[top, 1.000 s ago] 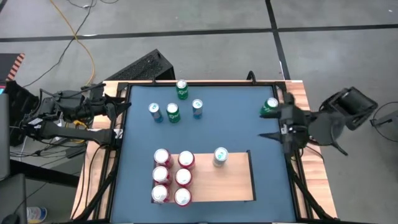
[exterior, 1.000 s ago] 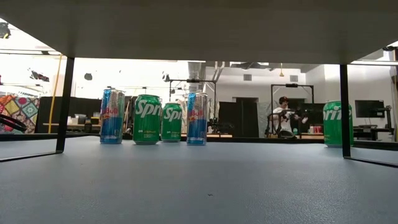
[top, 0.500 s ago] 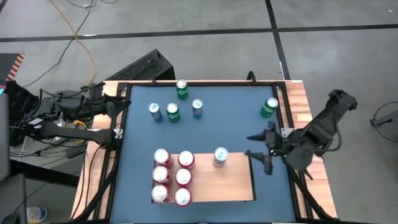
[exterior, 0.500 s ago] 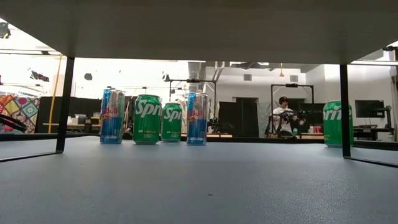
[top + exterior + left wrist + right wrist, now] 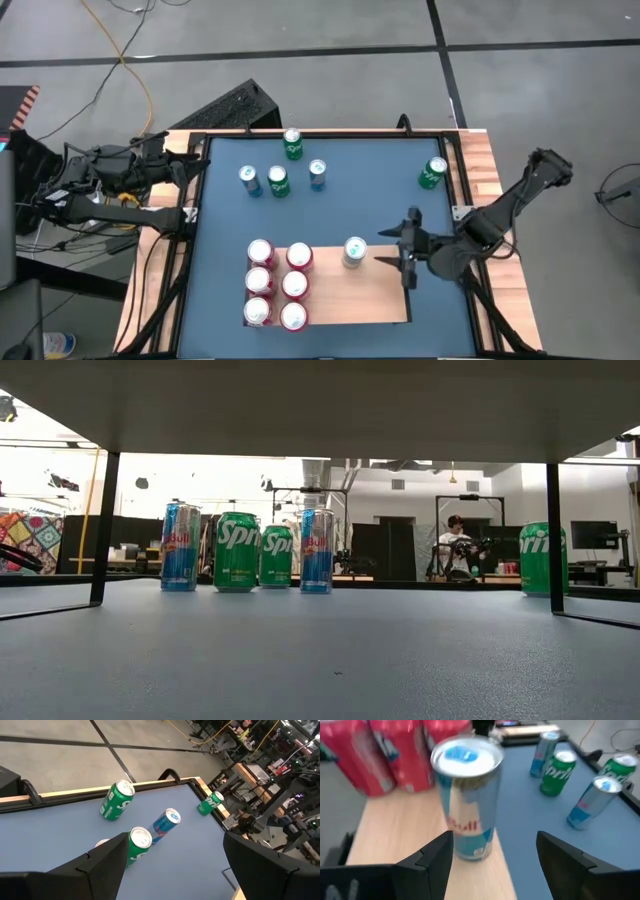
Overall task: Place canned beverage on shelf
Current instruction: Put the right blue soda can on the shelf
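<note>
Can: we see a slim metal cylinder (image 5: 354, 251), silver-blue, upright with its long axis vertical, standing on the shelf's far edge.
Shelf: flat pale wooden board (image 5: 370, 295), plain grain, raised above the blue mat (image 5: 370, 200).
Right gripper (image 5: 400, 258): just beside the can, fingers spread, holding nothing.
Red cans (image 5: 276, 284): six upright, in two rows on the board.
Left gripper (image 5: 196, 168): at the table's left edge, fingers spread.

Table mat (image 5: 380, 205) — plain blue. Shelf (image 5: 360, 295): pale tan wood, plain grain. Six cans (image 5: 277, 284) on it are red with silver tops; a seventh (image 5: 354, 251) is pale blue (red lettering). Loose cans — green (image 5: 433, 172) or blue-and-silver (image 5: 317, 174).
</note>
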